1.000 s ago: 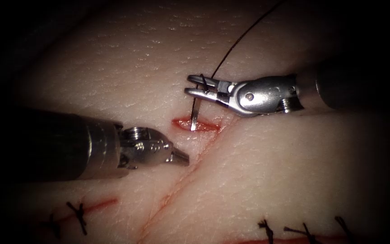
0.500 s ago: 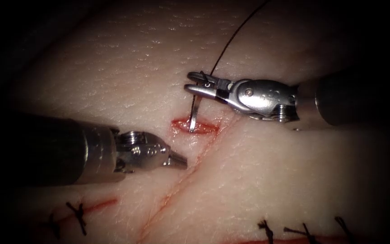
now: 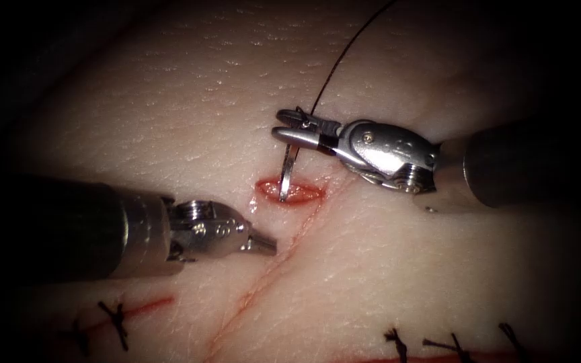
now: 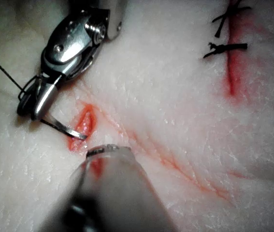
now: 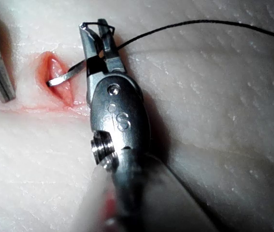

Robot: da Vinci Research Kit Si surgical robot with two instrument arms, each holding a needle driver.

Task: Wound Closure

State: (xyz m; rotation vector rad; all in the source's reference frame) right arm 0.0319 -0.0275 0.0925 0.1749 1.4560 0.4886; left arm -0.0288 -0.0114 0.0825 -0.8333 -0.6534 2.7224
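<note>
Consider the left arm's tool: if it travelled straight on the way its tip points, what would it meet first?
Probably bare tissue. The left tool points rightward, its line passing below the cut and the needle held by the right tool; depth is unclear.

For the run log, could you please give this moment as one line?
right tool: holds needle near thread end | needle tip in cut | left tool: shut, empty

My right tool sat above the cut — needle hanging from it into the gap; my left tool lay lower left, beside it.
</note>
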